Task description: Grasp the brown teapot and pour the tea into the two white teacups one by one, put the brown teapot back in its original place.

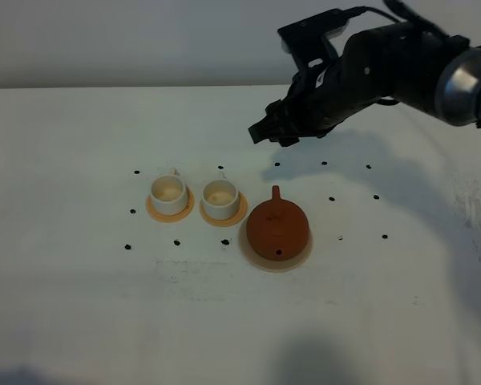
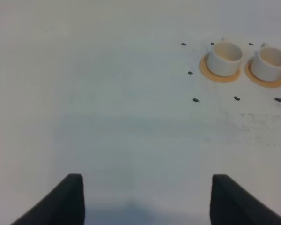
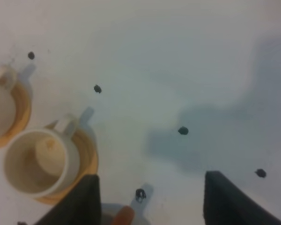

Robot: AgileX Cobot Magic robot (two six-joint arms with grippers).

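The brown teapot [image 1: 277,228] sits on the large beige coaster [image 1: 260,258] in the exterior high view, handle pointing away; only its handle tip [image 3: 124,216] shows in the right wrist view. The two white teacups [image 1: 167,192] [image 1: 220,198] stand on small orange coasters to its left, and show in the left wrist view [image 2: 226,58] [image 2: 269,63] and in the right wrist view [image 3: 35,161] [image 3: 1,108]. Their insides look cream; no tea is visible. My right gripper [image 1: 266,132] hangs open and empty above the table behind the teapot. My left gripper [image 2: 145,199] is open and empty, far from the cups.
Small black dots [image 1: 276,164] mark the white table around the cups and teapot. The right arm [image 1: 401,64] reaches in from the upper right and throws a shadow [image 1: 361,172] on the table.
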